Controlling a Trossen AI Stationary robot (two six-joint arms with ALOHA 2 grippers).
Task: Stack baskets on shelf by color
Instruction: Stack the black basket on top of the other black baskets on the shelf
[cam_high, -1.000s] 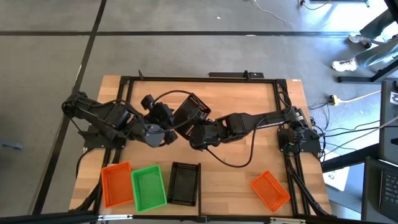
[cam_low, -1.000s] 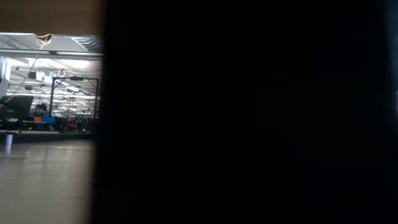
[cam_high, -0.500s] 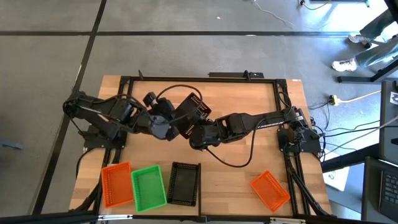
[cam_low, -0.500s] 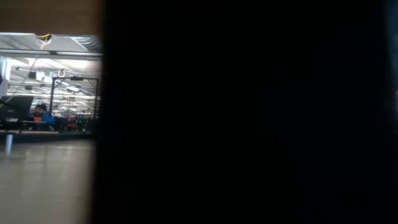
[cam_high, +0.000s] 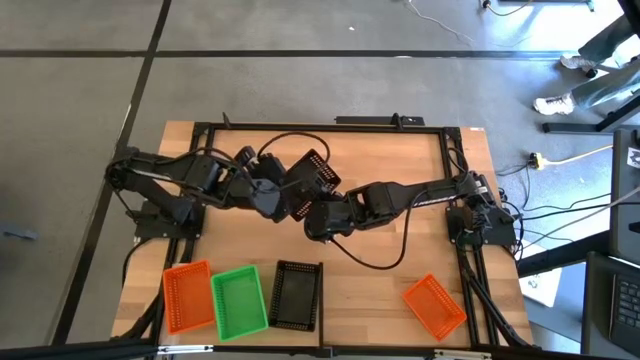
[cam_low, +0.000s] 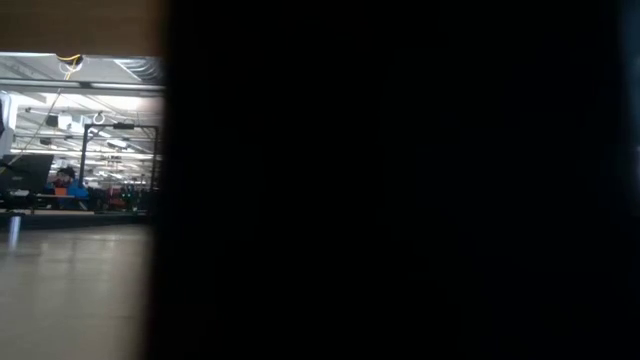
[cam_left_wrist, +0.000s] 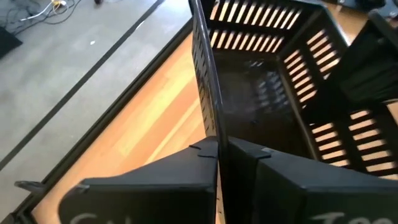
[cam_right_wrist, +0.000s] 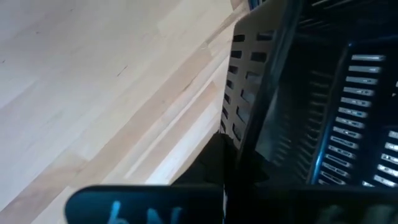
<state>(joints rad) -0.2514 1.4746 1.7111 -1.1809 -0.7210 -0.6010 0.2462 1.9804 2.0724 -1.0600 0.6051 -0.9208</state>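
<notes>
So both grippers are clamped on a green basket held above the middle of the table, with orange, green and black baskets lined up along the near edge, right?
Not quite: the held basket is black, not green, as the high view and both wrist views show. The left gripper and right gripper are both shut on its walls. The orange, green and black row is right.

Site: robotics lab / industrial test hall, where I work. Evidence: my bench, a pale plank table (cam_high: 390, 165) edged w/ black metal frame (cam_high: 320, 126), stands on grey concrete floor (cam_high: 300, 60) marked w/ dark lines; loose cables (cam_high: 575, 155) trail off beside it; low view past a dark obstruction shows long open hall (cam_low: 80, 150) w/ ceiling strip lights, racks & equipment; a person's shoe (cam_high: 552, 104) at bench corner
</notes>
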